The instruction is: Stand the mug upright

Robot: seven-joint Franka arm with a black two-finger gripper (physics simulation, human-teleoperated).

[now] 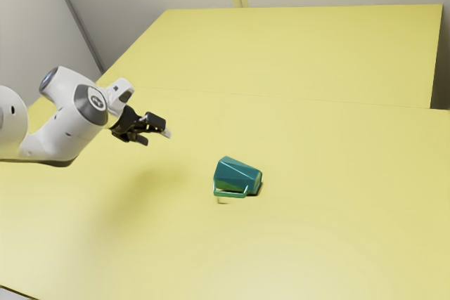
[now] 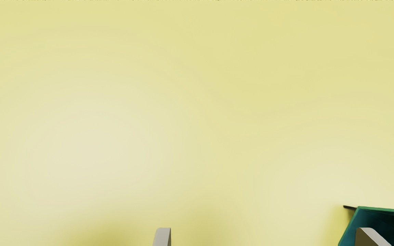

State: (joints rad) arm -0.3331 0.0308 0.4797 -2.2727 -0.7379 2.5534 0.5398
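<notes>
I judge this the approach: my pincer (image 1: 156, 137) hangs wide open and empty, and next I must centre it over the toppled mug (image 1: 235, 175).

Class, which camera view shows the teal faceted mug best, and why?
The exterior view: the teal faceted mug lies there whole, green handle included. The wrist view shows part of its rim and dark inside, cropped by the edge.

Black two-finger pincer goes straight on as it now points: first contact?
Probably the yellow tabletop. The teal faceted mug looks off the open pincer's midline, but one fingertip overlaps it in the wrist view; depth unclear, might clip it.
</notes>
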